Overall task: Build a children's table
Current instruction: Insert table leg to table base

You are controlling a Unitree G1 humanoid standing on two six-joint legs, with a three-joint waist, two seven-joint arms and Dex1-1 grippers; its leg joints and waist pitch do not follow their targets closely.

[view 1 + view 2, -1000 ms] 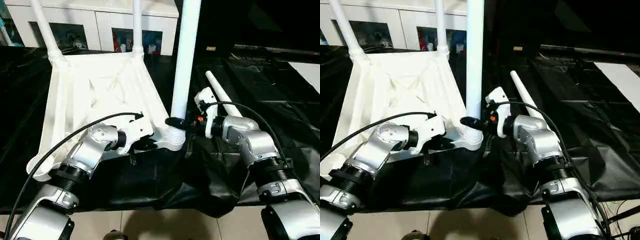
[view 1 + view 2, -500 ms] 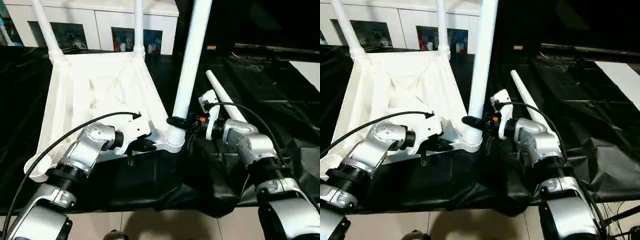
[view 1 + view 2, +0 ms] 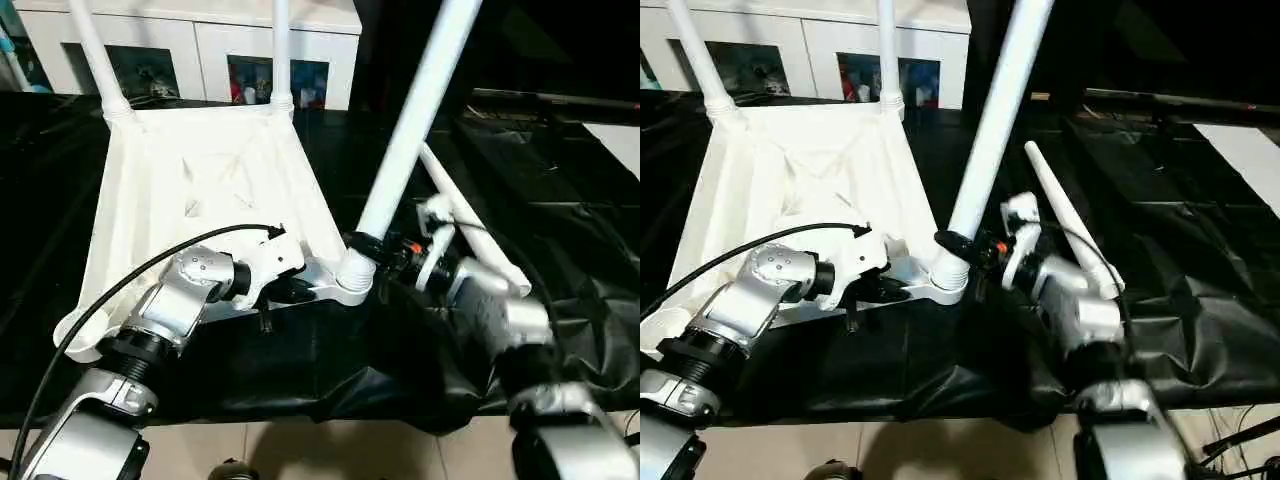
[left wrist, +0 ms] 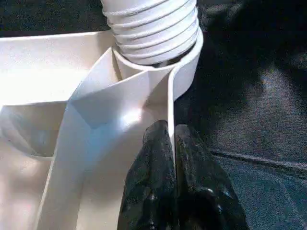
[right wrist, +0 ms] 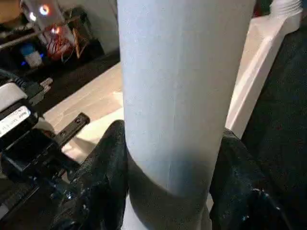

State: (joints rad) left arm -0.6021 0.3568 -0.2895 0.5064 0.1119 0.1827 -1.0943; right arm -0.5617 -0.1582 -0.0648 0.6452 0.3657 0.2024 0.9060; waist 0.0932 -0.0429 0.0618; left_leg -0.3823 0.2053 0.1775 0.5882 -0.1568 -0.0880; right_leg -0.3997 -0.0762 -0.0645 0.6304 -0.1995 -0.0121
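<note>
Right gripper clamped round tilted leg above corner socket; left gripper pinching rim, socket at 12 o'clock.

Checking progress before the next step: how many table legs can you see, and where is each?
4. Two stand in the far corner sockets; one leans in the near right socket, held by the right gripper; one lies loose on the black cloth.

The white tabletop lies upside down, ribbed underside up, with two legs upright in its far sockets, a third leg leaning right in the near-right socket (threaded end showing), a fourth lying loose at right.
</note>
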